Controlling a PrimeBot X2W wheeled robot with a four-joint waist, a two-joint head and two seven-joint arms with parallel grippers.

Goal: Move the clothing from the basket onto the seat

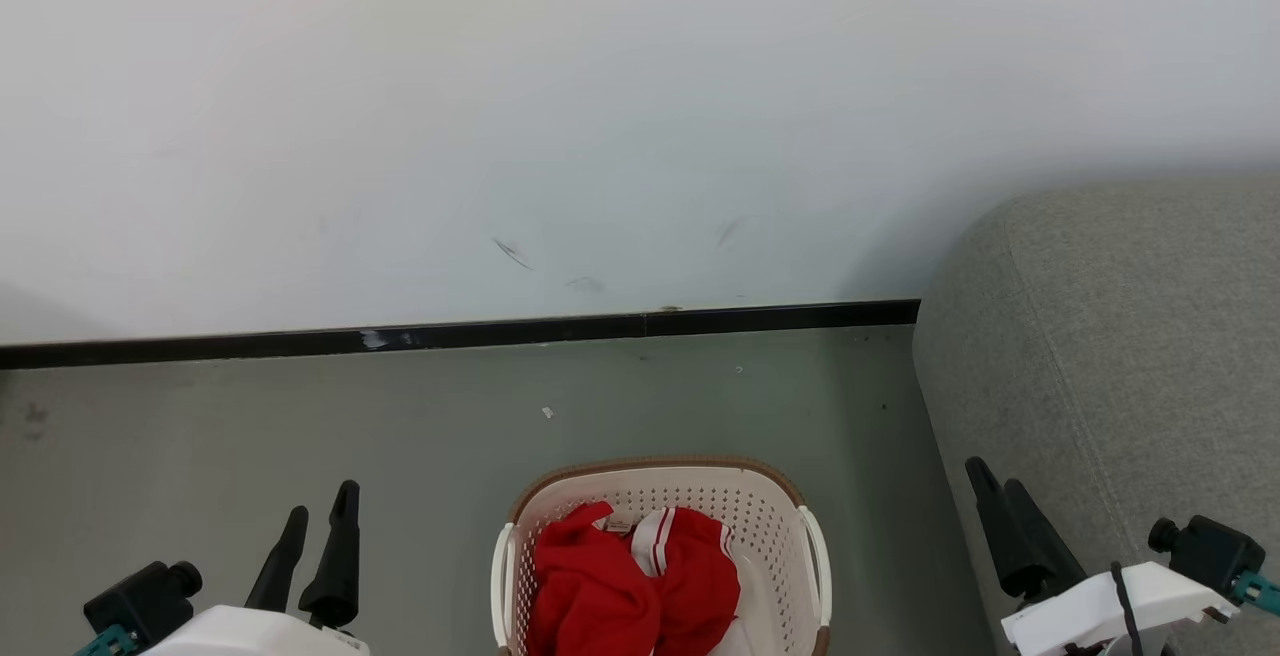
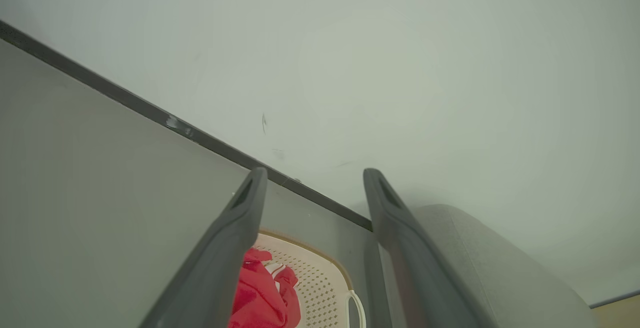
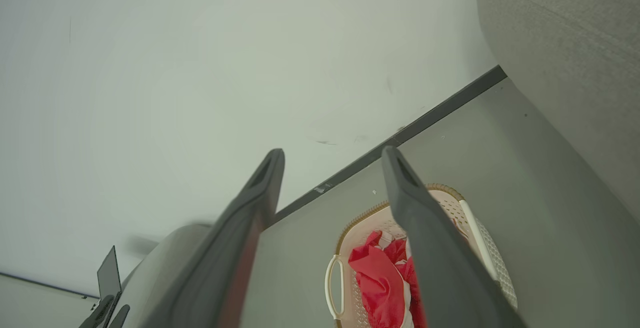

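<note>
Grey floor [image 1: 300, 416]: basket [image 1: 660, 481] holds crumpled red clothing [image 1: 620, 586].

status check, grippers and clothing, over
Left gripper open, right gripper open, both empty. Clothing in basket. Seat right of basket, bare floor between.

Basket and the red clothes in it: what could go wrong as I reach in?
1. The clothes lie bunched together, so one pinch may lift both pieces or drop one on the floor.
2. The open jaws could snag the basket by its holes or handle and drag it.
3. The seat sits close on the right; that arm might brush it.
</note>
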